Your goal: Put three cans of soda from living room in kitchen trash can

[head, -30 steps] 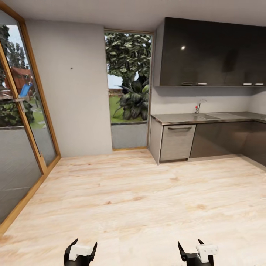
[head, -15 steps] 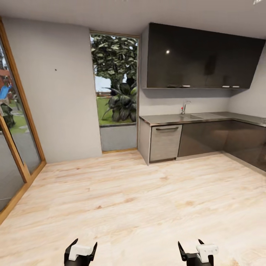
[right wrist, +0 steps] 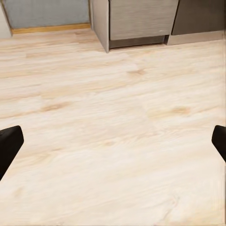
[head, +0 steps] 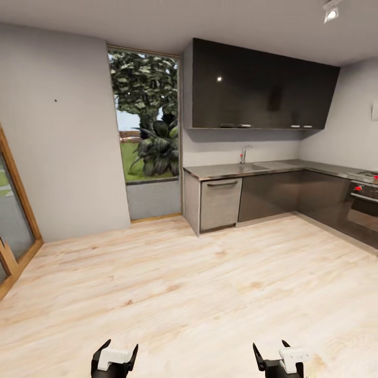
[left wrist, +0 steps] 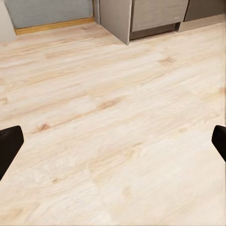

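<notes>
Head view: the kitchen fills the far right of the room. Steel counter (head: 247,169) runs along the far wall and turns the corner toward the right wall. Sink (head: 262,166) with tap (head: 244,154) sits in the counter. Dark glossy upper cabinets (head: 262,86) hang above it. Below the counter: a light grey drawer front (head: 220,202) with bar handle at the left end, dark lower cabinets (head: 283,191) to its right, and an oven (head: 362,202) with red knobs at the far right edge. A spotlight (head: 331,10) is on the ceiling, upper right.

Left of the cabinets, a tall window (head: 146,131) shows a tree and grass. Plain grey wall (head: 58,142) further left; a wood-framed glass door (head: 13,226) at the left edge.

Floor (head: 189,283): light wood planks from the near edge to the cabinets.

Left gripper (head: 114,355) and right gripper (head: 278,355) sit low at the near edge, well apart, above bare floor. Both are spread wide and hold nothing (wrist views show each pair of black fingertips at opposite edges, planks between). Left fingertips (left wrist: 9,146); right fingertips (right wrist: 9,143).

Both wrist views look toward the grey drawer front and cabinet base.

Cans and bin: not located from these views.
</notes>
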`<state>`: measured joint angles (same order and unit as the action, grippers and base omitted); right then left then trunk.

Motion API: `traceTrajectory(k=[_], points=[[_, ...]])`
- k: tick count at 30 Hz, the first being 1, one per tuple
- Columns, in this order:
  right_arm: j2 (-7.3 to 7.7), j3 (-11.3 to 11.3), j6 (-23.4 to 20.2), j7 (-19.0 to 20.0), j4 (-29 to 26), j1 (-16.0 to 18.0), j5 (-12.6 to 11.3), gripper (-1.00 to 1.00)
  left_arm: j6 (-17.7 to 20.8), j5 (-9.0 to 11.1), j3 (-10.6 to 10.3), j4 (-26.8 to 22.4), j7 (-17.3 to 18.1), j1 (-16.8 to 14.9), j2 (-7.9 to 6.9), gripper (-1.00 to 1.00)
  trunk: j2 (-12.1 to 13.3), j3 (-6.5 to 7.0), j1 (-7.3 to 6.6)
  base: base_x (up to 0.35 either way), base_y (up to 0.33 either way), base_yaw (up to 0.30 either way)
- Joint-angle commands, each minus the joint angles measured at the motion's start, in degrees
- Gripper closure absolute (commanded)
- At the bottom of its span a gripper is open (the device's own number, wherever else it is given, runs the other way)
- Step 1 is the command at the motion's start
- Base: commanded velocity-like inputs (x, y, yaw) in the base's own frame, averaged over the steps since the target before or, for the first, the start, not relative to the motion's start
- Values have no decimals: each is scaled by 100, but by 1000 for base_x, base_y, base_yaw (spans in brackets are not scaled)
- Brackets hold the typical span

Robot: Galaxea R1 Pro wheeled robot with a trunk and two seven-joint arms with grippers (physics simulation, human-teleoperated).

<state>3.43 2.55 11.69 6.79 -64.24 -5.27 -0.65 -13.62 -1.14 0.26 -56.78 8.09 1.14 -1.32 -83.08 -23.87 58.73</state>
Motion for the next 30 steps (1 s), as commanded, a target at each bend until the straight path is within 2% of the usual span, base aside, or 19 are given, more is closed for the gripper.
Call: traceTrajectory(k=[1,8,18,30], points=[[0,0,0,0,2,0,-1,-100,0,0,0,0,0,0,0,-100,0,6,0,0,128,-211],[0,-2,0,-2,0,0,0,-100,0,0,0,0,0,-1,0,-100,0,45,0,0,120,-200],[-6,-2,-8,-2,4,0,-9,-100,0,23,-2,154,0,-6,0,-100,0,33,0,2,104,-71],[0,0,-9,-2,8,0,-5,-100,4,15,-9,177,0,-8,0,-100,0,-49,0,114,257,-138]])
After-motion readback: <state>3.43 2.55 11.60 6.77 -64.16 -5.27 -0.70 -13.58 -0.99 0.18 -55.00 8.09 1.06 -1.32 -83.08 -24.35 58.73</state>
